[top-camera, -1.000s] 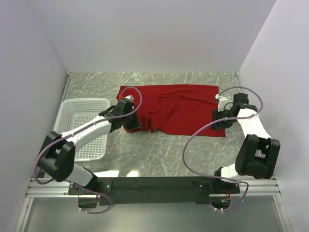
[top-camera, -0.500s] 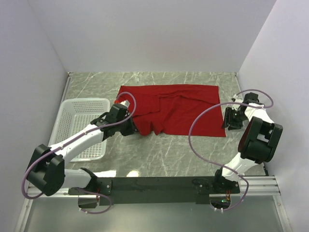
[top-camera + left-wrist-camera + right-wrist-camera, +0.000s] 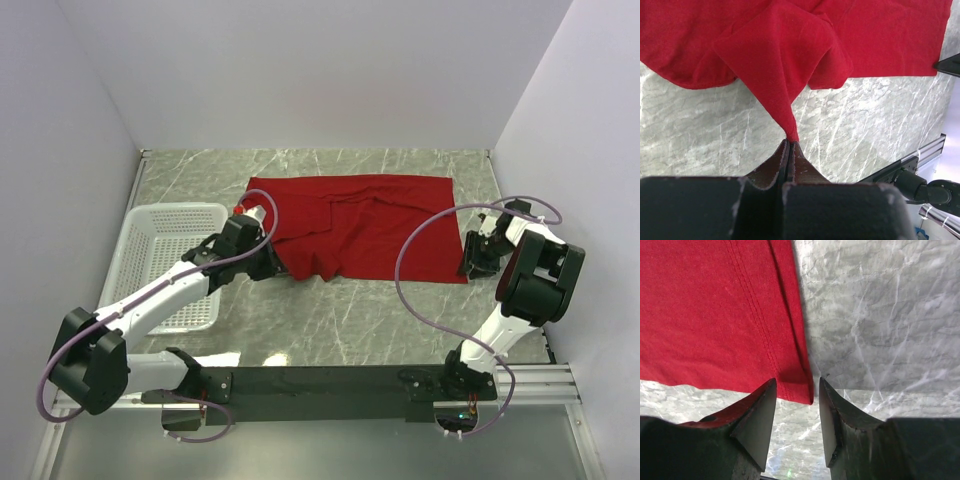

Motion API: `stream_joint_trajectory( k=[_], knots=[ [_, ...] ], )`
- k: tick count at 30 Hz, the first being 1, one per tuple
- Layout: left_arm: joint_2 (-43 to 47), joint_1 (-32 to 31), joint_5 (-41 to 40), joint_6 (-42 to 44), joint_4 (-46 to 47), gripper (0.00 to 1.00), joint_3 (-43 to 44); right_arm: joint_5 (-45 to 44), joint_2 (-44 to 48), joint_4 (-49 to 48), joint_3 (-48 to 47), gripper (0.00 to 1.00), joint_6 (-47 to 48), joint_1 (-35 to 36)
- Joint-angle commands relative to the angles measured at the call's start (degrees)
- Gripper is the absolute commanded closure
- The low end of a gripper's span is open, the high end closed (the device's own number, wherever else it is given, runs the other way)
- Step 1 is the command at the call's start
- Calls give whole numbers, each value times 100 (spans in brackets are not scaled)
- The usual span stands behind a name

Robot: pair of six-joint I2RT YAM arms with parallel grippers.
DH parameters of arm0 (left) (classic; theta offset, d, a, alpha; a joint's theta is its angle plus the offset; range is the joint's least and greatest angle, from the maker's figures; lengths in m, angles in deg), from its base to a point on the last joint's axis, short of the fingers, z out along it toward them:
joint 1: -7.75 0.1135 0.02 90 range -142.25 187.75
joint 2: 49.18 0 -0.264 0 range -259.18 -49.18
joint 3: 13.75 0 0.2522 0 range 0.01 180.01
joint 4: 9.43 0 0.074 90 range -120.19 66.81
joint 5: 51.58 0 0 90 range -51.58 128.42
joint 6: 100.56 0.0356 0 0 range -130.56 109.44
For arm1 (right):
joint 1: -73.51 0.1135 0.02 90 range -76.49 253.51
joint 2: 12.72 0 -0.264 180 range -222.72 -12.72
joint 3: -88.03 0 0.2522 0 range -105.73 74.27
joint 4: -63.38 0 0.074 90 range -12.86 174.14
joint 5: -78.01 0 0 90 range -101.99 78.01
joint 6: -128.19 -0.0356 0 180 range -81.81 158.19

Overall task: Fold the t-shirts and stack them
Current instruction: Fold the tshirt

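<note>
Our left gripper [image 3: 789, 144] clamps a t-shirt [image 3: 875, 35] peak at lower centre — we hold it taut; the right gripper [image 3: 796, 384], jaws apart, straddles the hem corner — we close squarely.

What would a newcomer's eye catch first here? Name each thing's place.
A deep-red t-shirt lies spread on the marble table. The left fingers pinch a fold at its near left edge, drawn to a point; the right fingers stand open over its near right corner.
</note>
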Motion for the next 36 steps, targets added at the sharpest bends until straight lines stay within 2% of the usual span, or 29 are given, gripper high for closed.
stream_joint_trajectory(
  k=[1, 4, 7, 8, 12, 20, 36],
  knots=[
    [201, 34, 107, 49, 160, 99, -36, 118, -26, -36, 161, 54, -21, -3],
    [210, 52, 115, 75, 117, 99, -1, 101, -52, -28, 162, 58, -12, -12],
    [227, 61, 107, 84, 73, 99, 25, 179, -105, 51, 118, 70, 6, -12],
    [245, 61, 98, 101, 64, 99, 34, 197, -114, 77, 100, 79, 32, -12],
    [271, 70, 115, 93, 20, 99, 16, 215, -9, 104, 65, 100, 85, -30],
    [447, 79, 379, 128, -165, 99, -54, 74, 237, 332, -260, 100, 339, -354],
    [851, 70, 1592, 295, -770, 99, -186, 206, 150, 649, -734, 100, 709, -847]
  ],
)
